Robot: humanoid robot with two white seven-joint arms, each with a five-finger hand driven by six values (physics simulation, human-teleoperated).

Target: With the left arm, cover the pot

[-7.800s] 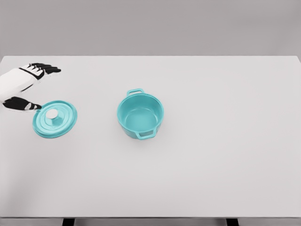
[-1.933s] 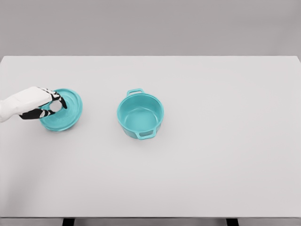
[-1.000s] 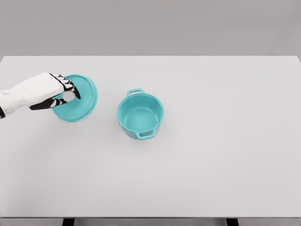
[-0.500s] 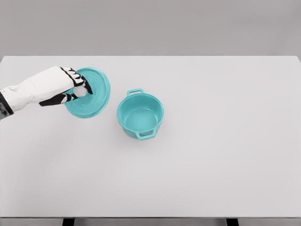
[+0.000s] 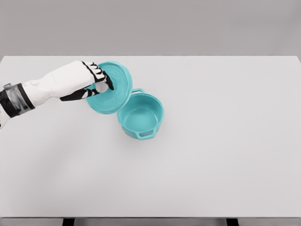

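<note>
A teal pot (image 5: 140,116) with two side handles stands open on the white table (image 5: 211,141), a little left of centre. Its teal lid (image 5: 114,89) hangs in the air, tilted, just up and left of the pot, with the lid's edge overlapping the pot's far-left rim in the picture. My left hand (image 5: 100,84) is shut on the lid's pale knob, the white arm reaching in from the left edge. The knob itself is mostly in view between the thumb and fingers. The right arm does not show.
The table's far edge runs across the top, with a grey wall behind it. The near edge lies along the bottom of the picture.
My left hand closed on the lid's knob, lifted the lid off the table at the far left, and has carried it rightward and up until it overlaps the pot's rim.
</note>
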